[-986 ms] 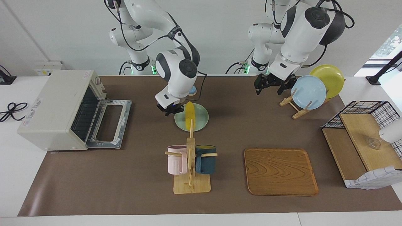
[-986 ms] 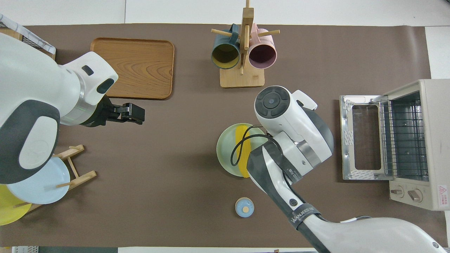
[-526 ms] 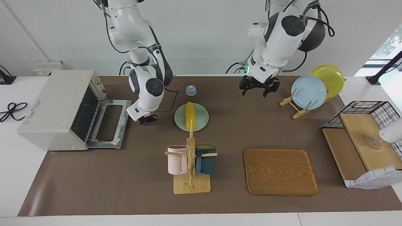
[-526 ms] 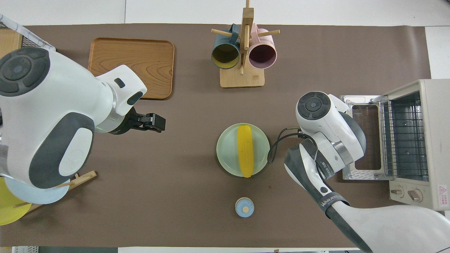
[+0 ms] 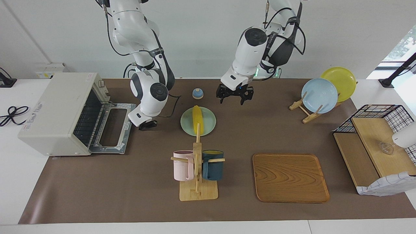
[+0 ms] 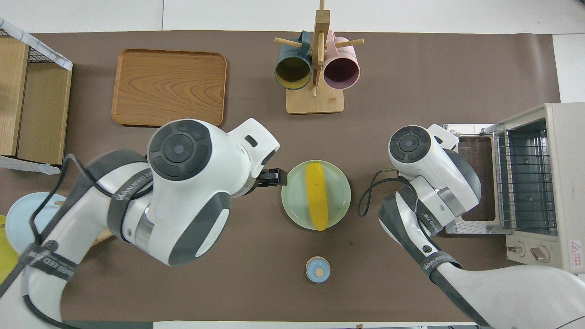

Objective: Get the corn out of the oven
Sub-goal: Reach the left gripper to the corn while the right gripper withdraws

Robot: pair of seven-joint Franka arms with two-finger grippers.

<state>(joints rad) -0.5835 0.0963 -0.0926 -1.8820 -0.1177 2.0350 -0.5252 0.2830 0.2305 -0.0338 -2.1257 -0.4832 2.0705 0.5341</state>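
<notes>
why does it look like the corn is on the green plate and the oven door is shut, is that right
Not quite. The corn does lie on the green plate, but the oven door is open, folded down flat in front of it. The facing view shows this.

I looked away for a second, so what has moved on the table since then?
The right end effector, shut and empty, drew away from the yellow corn cob toward the off-white toaster oven. The left end effector, open, swung from the plate rack to beside the pale green plate. Corn, plate and open oven stayed put.
</notes>
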